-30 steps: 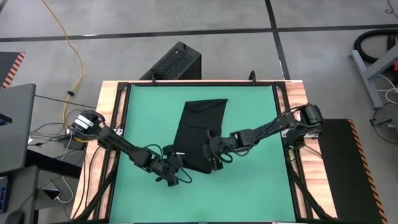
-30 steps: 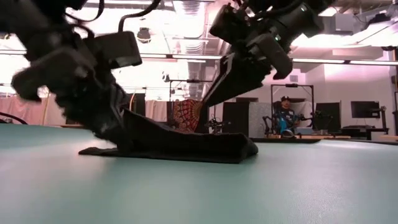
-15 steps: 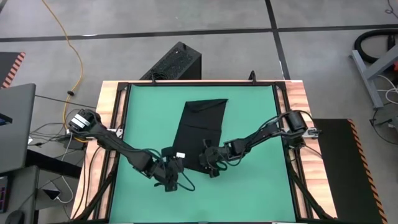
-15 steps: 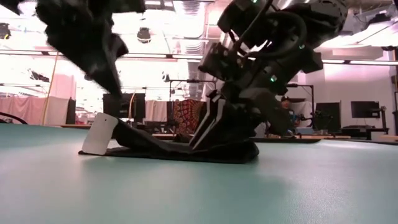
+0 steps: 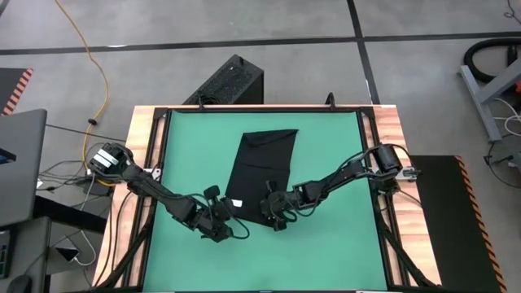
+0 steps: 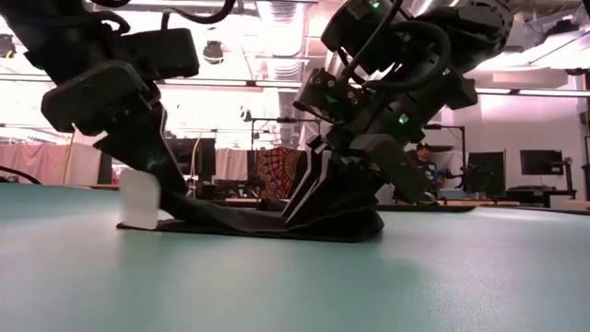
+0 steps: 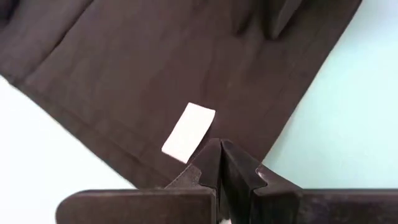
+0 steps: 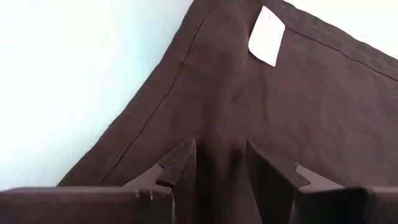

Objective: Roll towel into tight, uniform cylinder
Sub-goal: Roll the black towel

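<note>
The black towel lies flat on the green mat, its long side running from far to near. Its white tag sits by the near left corner and stands up in the low view. My left gripper is shut, with its tips above that corner beside the tag. My right gripper is open, with its fingers down on the towel's near right part. Both grippers show in the high view, the left and the right. My left gripper holds its shut fingertips above the towel's near left corner, right beside the tag, coming from above and slanting down. The cloth under them lies flat; whether any cloth is between the fingers I cannot tell. My right gripper rests both fingertips on the towel's near right part, a little in from its side edge, slanting down from above. A low ridge of cloth stands between the open fingers. The towel stays on the mat.
A black ribbed box stands beyond the table's far edge. A wooden frame rims the mat. Green mat lies bare on both sides of the towel and near the front edge. A person sits far back in the room.
My right gripper has gone down and toward the near edge, onto the towel's near right part. My left gripper has let the near left corner drop, risen, and come part way down again beside the tag. That corner, lifted before, now lies on the mat with the tag showing.
</note>
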Tool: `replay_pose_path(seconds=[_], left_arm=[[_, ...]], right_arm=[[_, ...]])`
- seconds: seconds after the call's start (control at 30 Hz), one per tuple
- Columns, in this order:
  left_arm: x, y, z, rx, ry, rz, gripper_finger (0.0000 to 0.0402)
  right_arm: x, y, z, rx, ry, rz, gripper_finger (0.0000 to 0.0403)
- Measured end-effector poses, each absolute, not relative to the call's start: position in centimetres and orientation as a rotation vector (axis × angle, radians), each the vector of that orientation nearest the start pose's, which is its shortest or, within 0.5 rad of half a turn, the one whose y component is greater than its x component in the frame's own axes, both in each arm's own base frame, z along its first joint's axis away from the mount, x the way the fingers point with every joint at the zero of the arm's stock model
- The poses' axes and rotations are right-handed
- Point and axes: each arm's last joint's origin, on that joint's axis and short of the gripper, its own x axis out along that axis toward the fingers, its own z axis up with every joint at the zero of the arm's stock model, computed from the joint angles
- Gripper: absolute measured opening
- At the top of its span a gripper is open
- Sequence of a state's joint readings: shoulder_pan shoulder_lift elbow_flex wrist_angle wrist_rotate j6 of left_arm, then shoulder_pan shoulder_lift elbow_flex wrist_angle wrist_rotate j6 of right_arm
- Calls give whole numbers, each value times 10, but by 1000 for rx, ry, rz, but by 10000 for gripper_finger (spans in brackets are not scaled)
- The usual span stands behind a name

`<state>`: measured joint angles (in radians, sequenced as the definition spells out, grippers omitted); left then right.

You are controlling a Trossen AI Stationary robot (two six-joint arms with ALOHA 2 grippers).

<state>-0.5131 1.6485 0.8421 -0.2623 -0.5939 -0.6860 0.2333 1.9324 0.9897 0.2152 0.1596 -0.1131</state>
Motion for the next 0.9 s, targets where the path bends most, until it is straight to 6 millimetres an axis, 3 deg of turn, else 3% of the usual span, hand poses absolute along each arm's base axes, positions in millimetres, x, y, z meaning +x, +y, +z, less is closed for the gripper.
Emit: replay_pose_path(seconds=[0.23,0.5,0.6,0.73,0.9], left_arm=[[243,-132,158,-73,957,489,0],[252,-149,173,-159,777,399,0],[250,-153,169,-200,839,348,0],[239,-167,171,-132,752,373,0],[231,-176,172,53,768,299,0]], right_arm=[[369,83,124,-250,708,111,163],[369,83,124,-249,706,111,163],[369,83,124,-249,705,111,163],[369,83,124,-249,705,111,163],[369,83,124,-249,704,111,163]])
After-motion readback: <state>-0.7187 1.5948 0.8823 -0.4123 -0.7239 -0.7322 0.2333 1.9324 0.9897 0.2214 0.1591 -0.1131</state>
